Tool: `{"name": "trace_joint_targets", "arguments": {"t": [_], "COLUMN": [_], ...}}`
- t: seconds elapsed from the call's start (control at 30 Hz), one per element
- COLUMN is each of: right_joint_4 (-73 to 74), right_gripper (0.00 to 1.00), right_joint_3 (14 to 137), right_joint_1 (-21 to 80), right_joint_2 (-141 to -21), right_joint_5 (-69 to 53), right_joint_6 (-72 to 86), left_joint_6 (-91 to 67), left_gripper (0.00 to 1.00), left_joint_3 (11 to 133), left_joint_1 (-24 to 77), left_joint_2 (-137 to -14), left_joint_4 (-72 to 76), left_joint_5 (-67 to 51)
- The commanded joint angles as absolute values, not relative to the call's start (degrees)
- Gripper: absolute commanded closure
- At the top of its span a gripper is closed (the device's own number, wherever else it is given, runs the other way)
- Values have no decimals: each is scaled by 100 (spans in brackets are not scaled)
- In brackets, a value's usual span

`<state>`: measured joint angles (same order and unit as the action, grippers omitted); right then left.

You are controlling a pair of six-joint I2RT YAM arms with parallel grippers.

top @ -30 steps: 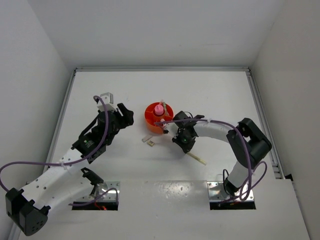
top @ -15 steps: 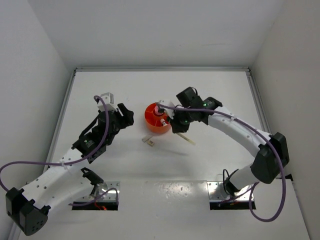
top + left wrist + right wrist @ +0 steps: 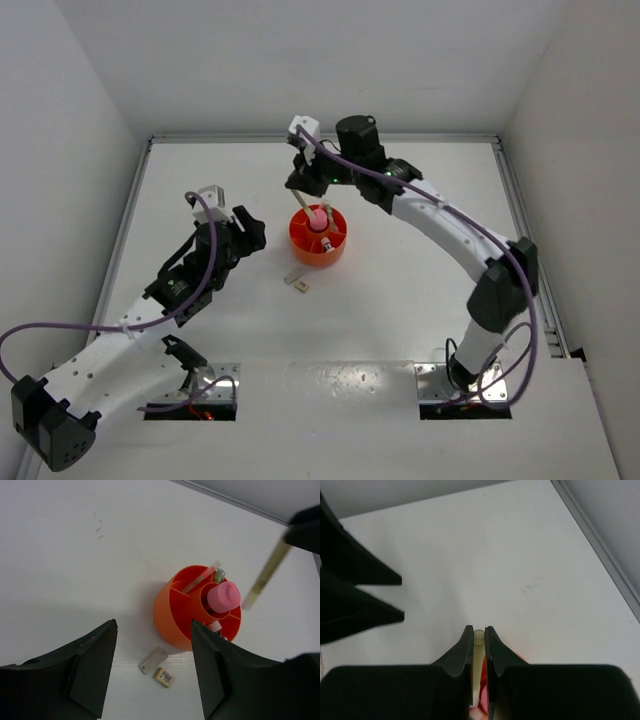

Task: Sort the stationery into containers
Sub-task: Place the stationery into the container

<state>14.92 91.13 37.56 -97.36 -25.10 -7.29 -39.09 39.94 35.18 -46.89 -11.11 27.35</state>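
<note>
Operator: Trouble spots, working outward from the near edge of the tabletop. What are you seeing?

Observer: The left tool (image 3: 153,622) is hanging released, jaws standing apart and gripping nothing, left of the tabletop's middle. Just past it, the two tiny beige blocks (image 3: 153,660) are lying loose on the near side of the orange organiser (image 3: 172,615). They are sitting very close together and near its wall, so a finger coming down for one is risking knocking the other away or shoving the container.

Operator: And the organiser itself?

Observer: It is sitting around the middle of the tabletop and filling up. The pink cylinder (image 3: 223,596) is occupying the central well, and the thin pen (image 3: 201,579) is leaning in a far compartment.

Operator: Farther out?

Observer: The right tool (image 3: 478,631) is clenching the pale yellow stick (image 3: 265,577) by its upper end, tilted, above the organiser's far side. I cannot tell whether its lower tip is inside a compartment yet. With so much stick hanging below the grip, I am judging that the tip could catch the cylinder or the rim. It could then pivot between the fingers, or drop outside and roll toward the far edge.
</note>
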Motion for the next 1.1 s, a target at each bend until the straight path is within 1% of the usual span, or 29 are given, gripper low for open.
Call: {"name": "trace_joint_targets", "arguments": {"t": [0.0,0.07,0.17,0.27,0.5,0.6,1.07], "right_joint_4": [684,633,509,510,738,738,1054], "right_gripper": [100,100,100,100,100,100,100], "right_joint_3": [10014,10387,11062,11328,10917,10802,10178], "right_joint_1": [3762,3762,3709,3657,3543,3472,3199], "right_joint_2": [-10579,-11159,-11556,-11935,-12111,-12059,-12173], "right_joint_5": [-3471,-3716,-3883,-3885,-4078,-4025,-4729], "right_joint_6": [-790,-1027,-1290,-1536,-2354,-2408,-2865], "left_joint_6": [-4007,-4008,-4061,-4061,-4061,-4008,-4008], "left_gripper": [34,34,34,34,34,34,34], "left_joint_3": [4157,4157,4157,4035,3973,3973,3911], "left_joint_1": [3551,3551,3551,3551,3498,3498,3498], "left_joint_2": [-4570,-4570,-4518,-4377,-4263,-4315,-4359], "left_joint_4": [-1028,-1089,-1195,-1265,-1318,-1318,-1213], "left_joint_5": [2918,2979,3102,3242,3305,3305,3252]}}
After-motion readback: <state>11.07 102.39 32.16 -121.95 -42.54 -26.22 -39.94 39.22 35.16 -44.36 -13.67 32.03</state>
